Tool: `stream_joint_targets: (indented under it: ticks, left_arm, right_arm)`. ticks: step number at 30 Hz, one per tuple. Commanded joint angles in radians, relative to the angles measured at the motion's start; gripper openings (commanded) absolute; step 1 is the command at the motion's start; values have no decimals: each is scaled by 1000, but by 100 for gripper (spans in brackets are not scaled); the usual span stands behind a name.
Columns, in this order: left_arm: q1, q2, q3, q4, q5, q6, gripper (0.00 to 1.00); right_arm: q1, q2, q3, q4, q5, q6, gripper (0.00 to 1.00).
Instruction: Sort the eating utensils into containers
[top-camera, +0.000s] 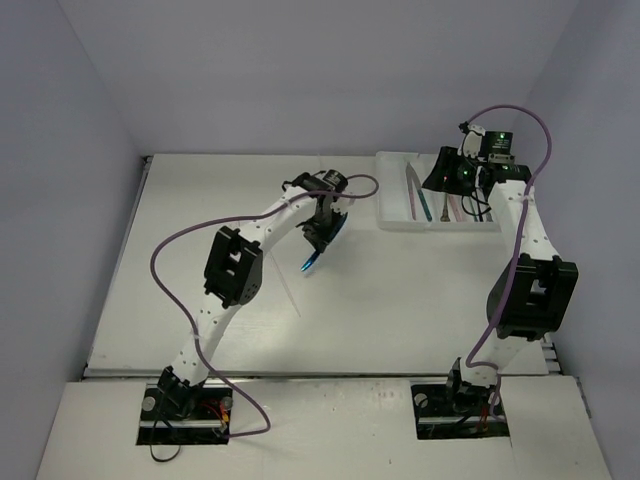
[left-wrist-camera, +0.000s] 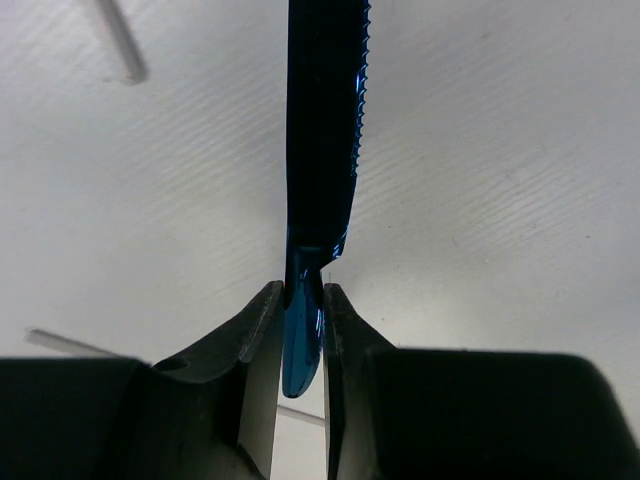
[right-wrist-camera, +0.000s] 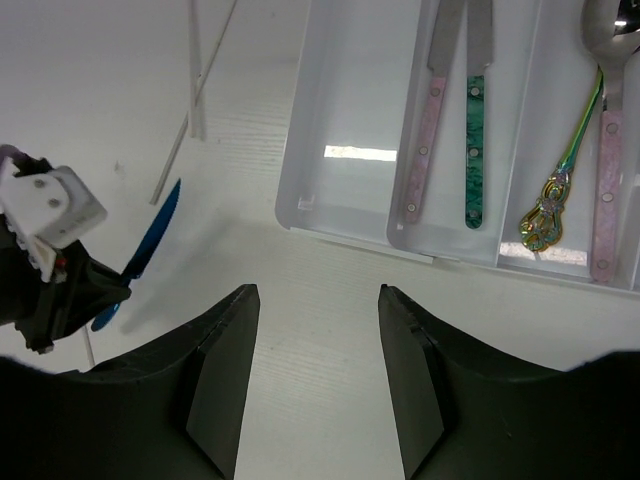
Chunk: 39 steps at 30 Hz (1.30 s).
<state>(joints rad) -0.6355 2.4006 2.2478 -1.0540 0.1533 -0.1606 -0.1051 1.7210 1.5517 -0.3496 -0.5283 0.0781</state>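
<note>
Over on the left, a pale stick (top-camera: 290, 295) lies loose on the table (top-camera: 200, 250). At its 1 o'clock the left gripper (top-camera: 322, 228) has its jaws pinched tight on the handle end of the blue knife (top-camera: 312, 260). In the wrist view the serrated blade sticks straight out to 12 o'clock. Gripping by the handle makes sense to me, since the long end stays free to slide into a slot. The white tray (top-camera: 395, 215) sits at roughly 2 o'clock from that knife, well apart from it. One compartment already holds a pink-handled knife (right-wrist-camera: 422, 140) and a teal-handled knife (right-wrist-camera: 474, 150) side by side, so I'd guess blue goes there too. The right gripper (right-wrist-camera: 315, 300) hovers by the tray's near edge, jaws spread wide and holding nothing.
</note>
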Motion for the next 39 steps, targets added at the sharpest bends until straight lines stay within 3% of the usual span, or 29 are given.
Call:
stream_joint_targets:
  ticks: [1,6,13,18,27,39]
  left_arm:
    - [33,-179,26,58,23,-49,0]
    - [59,-239,36,97,33,-87,0]
    - [134,-348,-11,254,149,-241,0]
    - [183,-416,-79,371,227,-354,0]
    - [222,-488,-208,493,291,-453,0]
    - [238,-532,-282,587,348,-537,0]
  right_arm:
    - [-6,-54,39,36,-66,31,49]
    - [12,-47,32,40,-131,51,50]
    - [213,-33,22,60,-156,65,60]
    - [369,13,68,71,-121,90,60]
    - [528,99,185,74,-98,132,60]
    - [582,198,269,75,-49,148,59]
